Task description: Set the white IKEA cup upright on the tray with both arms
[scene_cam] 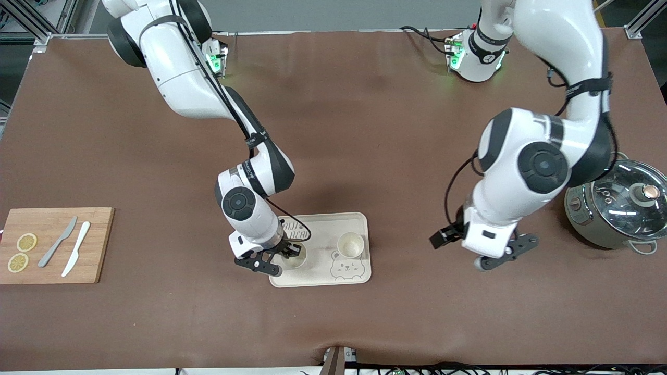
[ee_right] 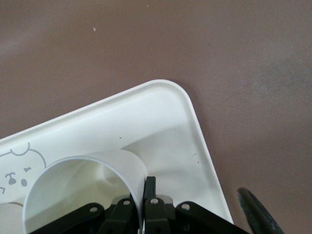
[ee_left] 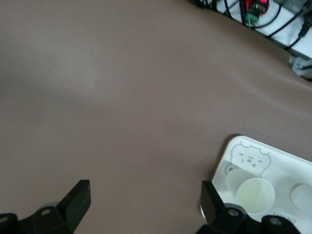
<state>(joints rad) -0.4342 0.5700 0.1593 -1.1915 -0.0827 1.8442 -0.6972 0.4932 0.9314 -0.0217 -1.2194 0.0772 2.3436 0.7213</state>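
Observation:
The cream tray [scene_cam: 365, 271] with a bear-face drawing lies mid-table. One white cup [scene_cam: 350, 244] stands upright on it, free. My right gripper [scene_cam: 288, 254] is shut on the wall of a second white cup [scene_cam: 296, 259], one finger inside and one outside. It holds this cup upright at the tray's corner toward the right arm's end. In the right wrist view the cup [ee_right: 83, 180] is in my gripper [ee_right: 146, 187] over the tray [ee_right: 161, 107]. My left gripper [scene_cam: 487, 258] is open and empty over bare table toward the left arm's end. The left wrist view shows it [ee_left: 145, 195] open, with the tray [ee_left: 229, 153] and free cup [ee_left: 255, 195] beside it.
A bamboo cutting board [scene_cam: 99, 245] with two lemon slices [scene_cam: 26, 242], a grey knife [scene_cam: 57, 242] and a white knife [scene_cam: 76, 255] lies at the right arm's end. A metal pot with a glass lid [scene_cam: 622, 205] stands at the left arm's end.

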